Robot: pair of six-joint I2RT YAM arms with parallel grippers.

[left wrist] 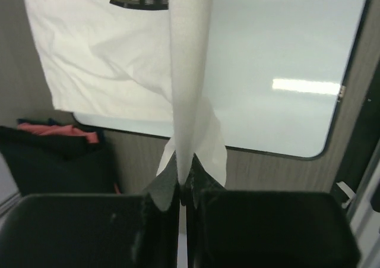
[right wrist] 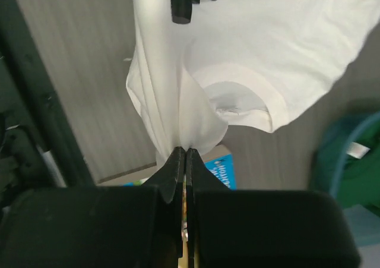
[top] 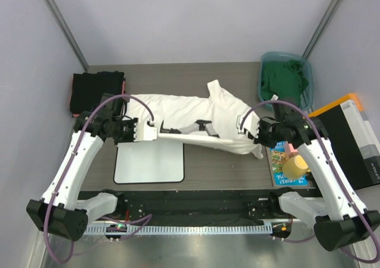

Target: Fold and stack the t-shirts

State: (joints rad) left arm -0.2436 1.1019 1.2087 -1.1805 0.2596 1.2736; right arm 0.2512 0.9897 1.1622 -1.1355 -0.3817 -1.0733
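While both pincers are pressed together on cloth, the white t-shirt is strung between them across the middle of the table. My left gripper pinches one end of a taut edge, and its wrist view shows the fabric rising out of the closed jaws as a narrow pleat. My right gripper pinches the other end, with a hemmed round opening showing just beyond its jaws.

That taut edge is the shirt's long axis as held, running left to right from one pincer straight to the other. The rest of the shirt lies on the far side of that line, away from the arm bases. From above I cannot tell how much of it rests on the table and how much hangs clear.

The white board sits on the near side, just below the left gripper, so the left arm is nearer to it. I judge the next move must carry the held edge toward me and leftward over the board, both arms together to avoid slack. The folded black shirts sit in the far left corner, well apart.
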